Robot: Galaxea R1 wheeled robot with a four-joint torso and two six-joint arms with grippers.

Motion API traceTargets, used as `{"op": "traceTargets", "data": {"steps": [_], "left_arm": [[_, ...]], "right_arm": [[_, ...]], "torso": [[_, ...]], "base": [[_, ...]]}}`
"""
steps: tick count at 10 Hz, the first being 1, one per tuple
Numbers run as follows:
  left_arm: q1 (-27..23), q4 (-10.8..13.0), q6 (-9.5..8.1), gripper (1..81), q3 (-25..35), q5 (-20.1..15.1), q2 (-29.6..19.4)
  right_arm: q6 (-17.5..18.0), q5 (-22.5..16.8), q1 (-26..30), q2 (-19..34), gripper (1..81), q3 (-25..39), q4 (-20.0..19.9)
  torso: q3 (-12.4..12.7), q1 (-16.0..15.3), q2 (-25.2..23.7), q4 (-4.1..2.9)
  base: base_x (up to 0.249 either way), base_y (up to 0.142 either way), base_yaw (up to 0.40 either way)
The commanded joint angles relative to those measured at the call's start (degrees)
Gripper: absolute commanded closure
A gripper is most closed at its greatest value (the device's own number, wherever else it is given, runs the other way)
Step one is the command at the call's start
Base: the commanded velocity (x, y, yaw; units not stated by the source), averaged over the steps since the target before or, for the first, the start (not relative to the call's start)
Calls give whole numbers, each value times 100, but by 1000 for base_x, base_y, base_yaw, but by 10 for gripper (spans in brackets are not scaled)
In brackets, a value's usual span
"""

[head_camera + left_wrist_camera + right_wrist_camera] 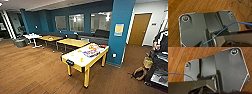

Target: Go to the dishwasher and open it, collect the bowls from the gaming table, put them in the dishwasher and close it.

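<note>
Gaming table approached across the wooden floor (37, 72)

The white-topped gaming table (75, 58) is seen ahead in the head view, board-game boxes (91, 52) and small bright items lying on it; bowls cannot be told apart. Whether the fingers are open or closed cannot be told, so no place relative to them is given. A table leg (86, 77) could be struck if passed too closely.

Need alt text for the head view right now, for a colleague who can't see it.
A long white-topped gaming table on yellow legs stands mid-room on a brown wood floor, with colourful board-game boxes on top. Behind it are yellow-topped tables and a teal pillar; a dark cart stands at the right edge.
</note>
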State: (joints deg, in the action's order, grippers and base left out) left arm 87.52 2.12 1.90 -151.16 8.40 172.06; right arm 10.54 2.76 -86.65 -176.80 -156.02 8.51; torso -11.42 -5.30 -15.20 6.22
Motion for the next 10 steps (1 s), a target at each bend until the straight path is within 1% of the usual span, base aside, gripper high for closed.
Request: {"op": "traceTargets", "data": {"steps": [1,4,5,10], "left_arm": [[-265,43,56,10,25,-277,-13],[-248,52,65,10,34,-277,-40],[-248,43,65,10,34,-277,-40],[-248,52,65,10,43,-269,-48]], "right_arm": [[0,-284,301,-51,10,46,19],[0,-284,301,-51,10,46,19],[0,-284,310,-51,10,37,19],[0,-284,310,-51,10,37,19]], "torso": [[0,0,0,0],[0,0,0,0],[0,0,0,0],[0,0,0,0]], "base": [[0,0,-395],[0,0,-317],[0,0,-108],[0,0,0]]}}
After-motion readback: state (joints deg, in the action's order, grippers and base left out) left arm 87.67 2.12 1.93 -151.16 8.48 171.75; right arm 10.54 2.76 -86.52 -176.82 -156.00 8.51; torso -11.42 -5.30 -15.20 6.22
